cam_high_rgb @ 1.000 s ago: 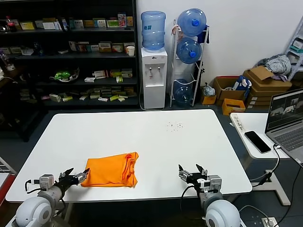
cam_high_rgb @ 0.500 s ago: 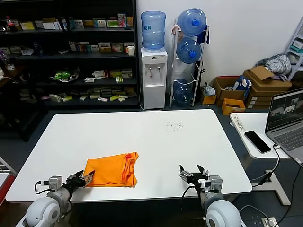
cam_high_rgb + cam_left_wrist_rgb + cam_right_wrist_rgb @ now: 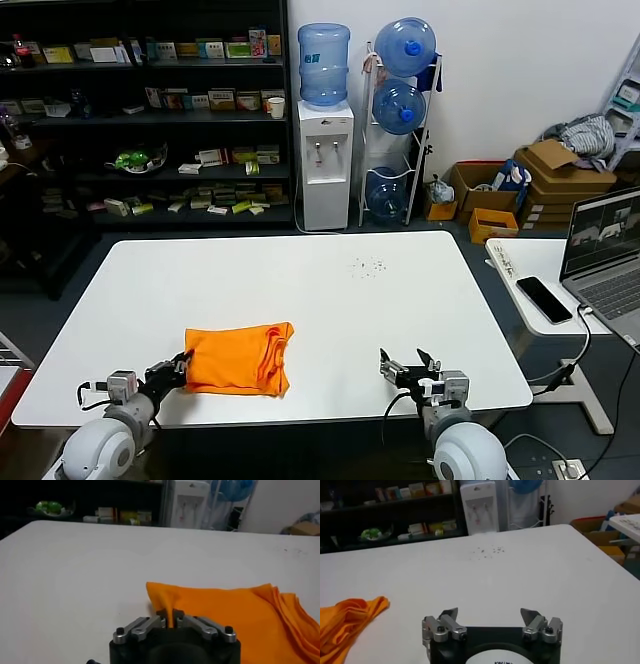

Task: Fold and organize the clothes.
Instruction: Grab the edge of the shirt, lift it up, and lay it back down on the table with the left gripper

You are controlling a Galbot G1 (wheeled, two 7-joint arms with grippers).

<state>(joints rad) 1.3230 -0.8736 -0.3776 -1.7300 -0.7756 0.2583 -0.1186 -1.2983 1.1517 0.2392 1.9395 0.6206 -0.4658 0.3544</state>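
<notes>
Orange T-shirt [image 3: 238,359], folded into a compact rectangle, lies on the white table [image 3: 300,290] toward the table's near edge and left of its middle, with its layered, bunched edges turned toward the table's centre. The left gripper [image 3: 176,368] sits at the shirt's left edge, about midway along it; in the left wrist view its two fingers [image 3: 172,616] are drawn together on a small upturned fold of the orange fabric [image 3: 235,615], pinching that edge while the rest of the garment lies flat on the tabletop. The right gripper [image 3: 408,370] rests low over the table's near edge, well apart from the shirt and to the right of it, with its jaws spread wide and nothing between them; the right wrist view shows bare table ahead of it and only a rumpled edge of the shirt [image 3: 345,622] off to one side. A scatter of tiny dark specks [image 3: 368,266] marks the table farther from the shirt, toward the far right part of the surface. Beyond the table's far edge stand a water dispenser [image 3: 325,150] and a dark shelving unit [image 3: 150,110]. To the table's right, a side desk holds a smartphone [image 3: 543,298] and a laptop [image 3: 603,260].
</notes>
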